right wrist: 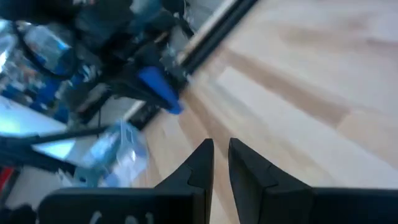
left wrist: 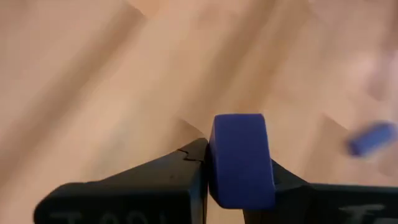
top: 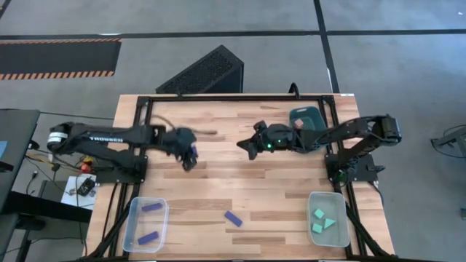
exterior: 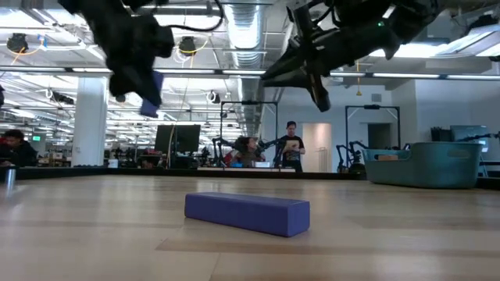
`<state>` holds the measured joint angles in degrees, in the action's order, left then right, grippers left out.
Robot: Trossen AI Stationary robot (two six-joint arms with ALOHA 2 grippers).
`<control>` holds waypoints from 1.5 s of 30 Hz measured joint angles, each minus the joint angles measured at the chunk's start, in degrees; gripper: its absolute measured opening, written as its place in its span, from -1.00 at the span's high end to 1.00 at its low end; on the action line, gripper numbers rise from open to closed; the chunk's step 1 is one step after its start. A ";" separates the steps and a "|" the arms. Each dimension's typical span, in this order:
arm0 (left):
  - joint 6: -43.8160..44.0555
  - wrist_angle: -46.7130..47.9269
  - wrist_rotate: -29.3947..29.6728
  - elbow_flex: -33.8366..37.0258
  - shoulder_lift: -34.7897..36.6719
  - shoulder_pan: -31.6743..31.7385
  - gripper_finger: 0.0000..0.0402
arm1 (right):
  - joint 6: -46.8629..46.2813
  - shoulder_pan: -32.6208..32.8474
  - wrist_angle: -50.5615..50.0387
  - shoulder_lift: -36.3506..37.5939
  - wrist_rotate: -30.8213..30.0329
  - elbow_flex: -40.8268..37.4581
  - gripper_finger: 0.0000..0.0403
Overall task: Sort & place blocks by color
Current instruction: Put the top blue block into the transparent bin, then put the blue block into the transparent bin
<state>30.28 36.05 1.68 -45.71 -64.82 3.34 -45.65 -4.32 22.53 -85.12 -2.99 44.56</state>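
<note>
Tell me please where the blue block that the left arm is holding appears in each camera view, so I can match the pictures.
High view: the held blue block is left of centre, at the left gripper.
Low view: upper left, hanging above the table.
Left wrist view: bottom centre, clamped between the jaws.
Right wrist view: upper left of centre, seen far off.
Shared landmark: the loose blue bar lying on the table, also visible in the low and left wrist views.

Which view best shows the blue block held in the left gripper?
The left wrist view: the blue block is large and clear, clamped between the left gripper fingers. High, low and right wrist views show it small; low view shows it raised off the table.
</note>
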 joint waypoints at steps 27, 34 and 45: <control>85.29 12.58 -0.39 0.00 -4.40 -67.71 0.77 | 5.23 13.38 -15.38 -0.57 -4.63 -0.05 0.62; 87.45 11.92 -4.03 0.02 -11.88 -68.22 0.61 | 6.96 17.35 -15.67 -1.70 -6.29 -0.06 0.38; 84.70 3.20 -8.37 0.11 -15.50 -67.74 0.17 | 21.84 26.56 -8.27 -15.77 -6.14 3.11 -0.13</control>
<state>114.98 39.25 -6.69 -45.61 -80.31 -64.40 -23.81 22.23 14.26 -100.89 -9.13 47.66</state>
